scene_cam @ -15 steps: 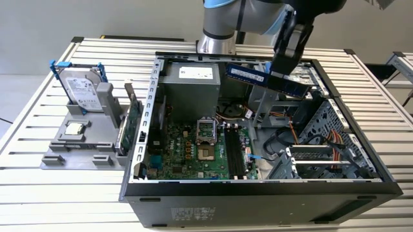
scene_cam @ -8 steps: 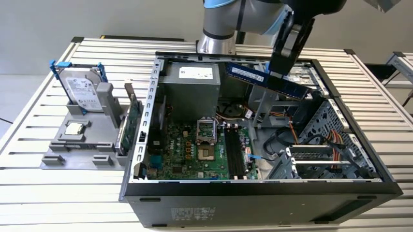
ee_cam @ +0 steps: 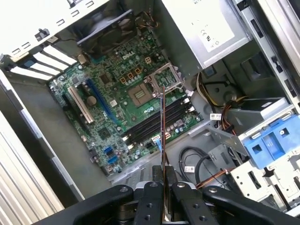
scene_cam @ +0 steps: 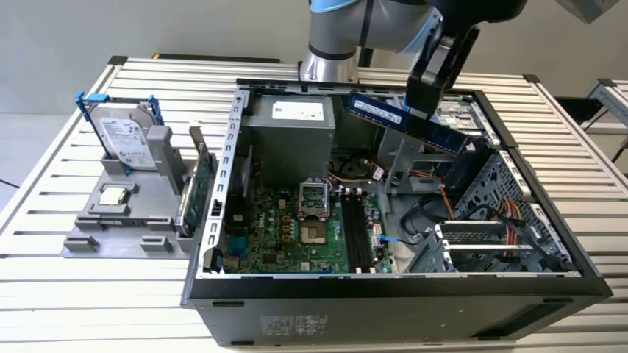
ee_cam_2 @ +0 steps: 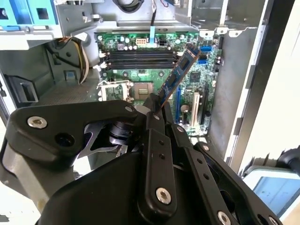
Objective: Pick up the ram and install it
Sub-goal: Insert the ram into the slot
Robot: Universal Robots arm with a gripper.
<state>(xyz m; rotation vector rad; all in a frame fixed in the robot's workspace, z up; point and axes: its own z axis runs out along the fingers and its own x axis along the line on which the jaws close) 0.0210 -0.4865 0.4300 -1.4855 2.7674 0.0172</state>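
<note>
Carrying step: gripper (ee_cam: 163,187) clamping the ram (scene_cam: 404,121), hovering over the open case (scene_cam: 228,213); aligning with motherboard slots (ee_cam: 152,124) likely needed

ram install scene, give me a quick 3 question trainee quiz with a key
1. True or false: the ram is already seated in a motherboard slot.
2. What holds the ram? A) the gripper B) the grey stand C) nothing
3. In the exterior view, the hard drive stands on which side of the computer case?

Key: 1 false, it is held in the air above the open case. 2 A, clamped near its middle. 3 the exterior view's left, upright on the grey stand.
</note>
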